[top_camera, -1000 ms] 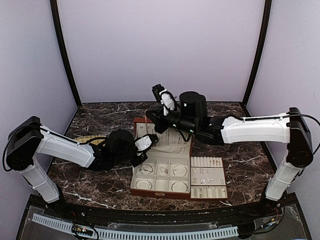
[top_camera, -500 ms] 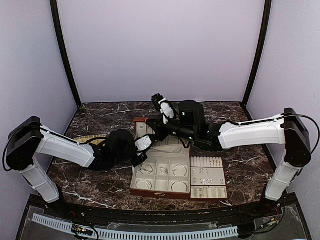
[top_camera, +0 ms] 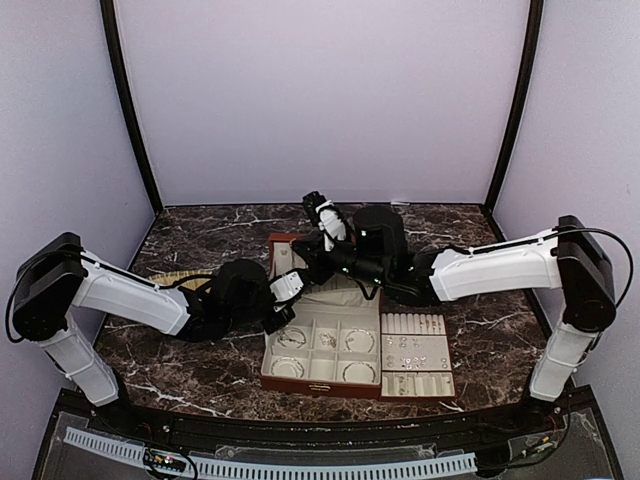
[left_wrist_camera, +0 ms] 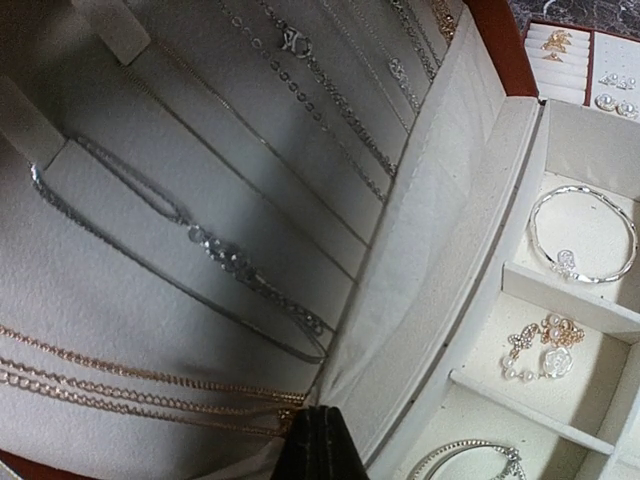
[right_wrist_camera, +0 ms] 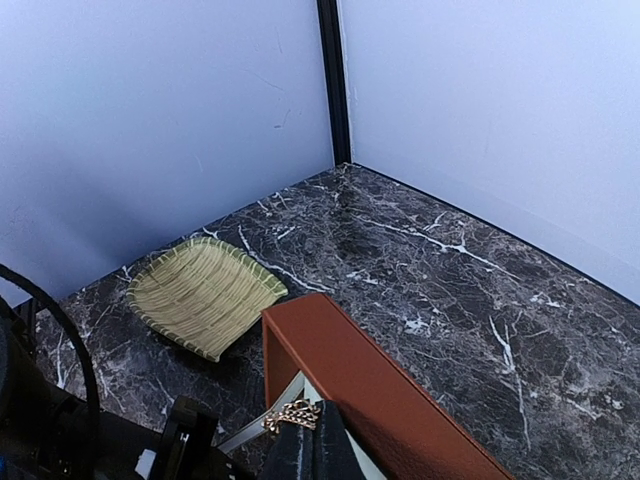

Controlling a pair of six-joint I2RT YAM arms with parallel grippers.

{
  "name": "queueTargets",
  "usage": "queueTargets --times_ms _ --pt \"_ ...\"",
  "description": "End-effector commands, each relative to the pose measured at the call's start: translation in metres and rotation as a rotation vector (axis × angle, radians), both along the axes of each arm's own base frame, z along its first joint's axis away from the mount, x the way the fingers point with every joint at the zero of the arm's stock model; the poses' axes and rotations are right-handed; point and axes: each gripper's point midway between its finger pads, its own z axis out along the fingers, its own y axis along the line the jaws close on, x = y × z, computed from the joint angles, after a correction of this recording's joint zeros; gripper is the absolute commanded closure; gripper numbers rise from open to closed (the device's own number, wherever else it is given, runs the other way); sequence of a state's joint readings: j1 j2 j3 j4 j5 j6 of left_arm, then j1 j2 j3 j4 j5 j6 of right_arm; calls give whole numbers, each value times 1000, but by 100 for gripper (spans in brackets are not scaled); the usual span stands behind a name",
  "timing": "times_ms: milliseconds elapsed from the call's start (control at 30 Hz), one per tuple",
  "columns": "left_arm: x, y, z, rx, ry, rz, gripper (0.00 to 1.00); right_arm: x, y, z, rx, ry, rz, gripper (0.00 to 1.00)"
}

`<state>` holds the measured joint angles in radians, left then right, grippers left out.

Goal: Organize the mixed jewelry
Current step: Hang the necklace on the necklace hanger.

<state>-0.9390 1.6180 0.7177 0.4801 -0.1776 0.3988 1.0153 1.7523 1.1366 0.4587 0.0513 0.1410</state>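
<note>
From above, we see the red-brown box point(top_camera: 320, 388) lying open mid-surface point(top_camera: 200, 370), its lid point(top_camera: 283, 256) standing up along the box's 12 o'clock edge. The left claw point(top_camera: 278, 316) sits at the box's 9 o'clock edge and the right claw point(top_camera: 303, 245) meets the lid from 3 o'clock. The jewelry lies in the box's compartments, silver hoops point(top_camera: 290, 340) among it, with tiny studs point(top_camera: 405, 346) on the slotted tray point(top_camera: 416, 384) touching the box at 3 o'clock. A woven mat point(top_camera: 168, 278) lies at the lid's 9 o'clock. At the left wrist, the left claw point(left_wrist_camera: 320, 440) is pressed together at 6 o'clock against the lid's cream lining point(left_wrist_camera: 250, 200), where a silver chain point(left_wrist_camera: 215, 245) and gold chains point(left_wrist_camera: 120, 368) hang. The gold chains run to its tip, and we cannot tell whether it pinches them. A silver bangle point(left_wrist_camera: 566, 262) lies in a compartment at 3 o'clock, with a pearl-and-gold piece point(left_wrist_camera: 540, 350) in the next. At the right wrist, the right claw point(right_wrist_camera: 310, 450) is pressed together at 6 o'clock beside the lid's red-brown edge point(right_wrist_camera: 370, 385). Gold links point(right_wrist_camera: 292, 414) sit at its tip, and we cannot tell whether it pinches them.
</note>
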Motion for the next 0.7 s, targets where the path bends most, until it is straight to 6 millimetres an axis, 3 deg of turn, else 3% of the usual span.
queueTargets --times_ms 0,333,667 --pt "-14 -6 -7 -3 52 -41 100 5 -9 -38 -73 50 -59 100" --pt "-17 5 -16 4 43 -17 100 4 -22 -14 -6 64 -62 100" --pt "-21 8 -12 -20 34 -24 100 12 -22 -32 -40 59 -78 100"
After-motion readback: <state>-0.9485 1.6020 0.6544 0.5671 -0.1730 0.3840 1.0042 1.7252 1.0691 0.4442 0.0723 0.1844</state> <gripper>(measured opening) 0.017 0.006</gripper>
